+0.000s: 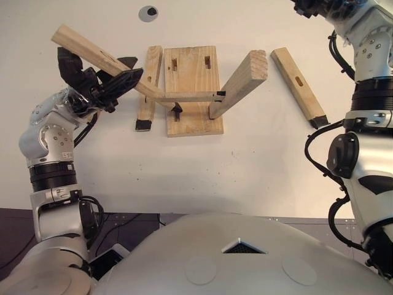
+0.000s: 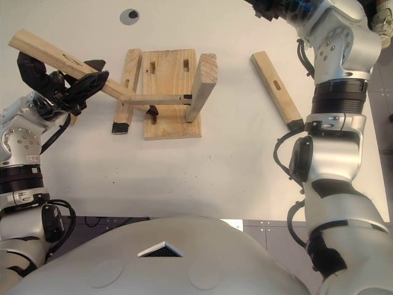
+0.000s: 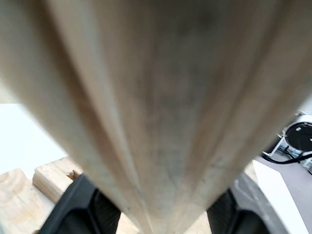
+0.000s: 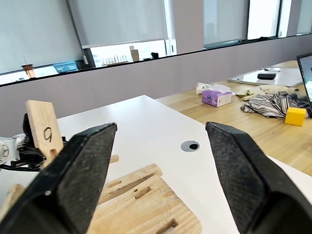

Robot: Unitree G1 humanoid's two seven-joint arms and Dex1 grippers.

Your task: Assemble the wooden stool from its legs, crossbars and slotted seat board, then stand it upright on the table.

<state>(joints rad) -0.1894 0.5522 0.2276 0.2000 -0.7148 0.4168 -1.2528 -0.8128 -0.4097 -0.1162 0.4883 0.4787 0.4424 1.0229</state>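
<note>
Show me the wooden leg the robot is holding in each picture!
Left eye view: leg upper left, slanting, in the left gripper.
Right eye view: leg upper left too.
Left wrist view: leg close up, across the middle.
Right wrist view: leg far left, end up.
Landmark to match: slotted seat board.

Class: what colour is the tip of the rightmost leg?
Black tip on a pale wooden leg; clearest in the left eye view.

Slotted wooden seat board (image 1: 196,120) flat on white table (image 1: 184,178); one wooden leg (image 1: 146,110) beside its left edge, another wooden leg (image 1: 291,70) apart to its right.
</note>
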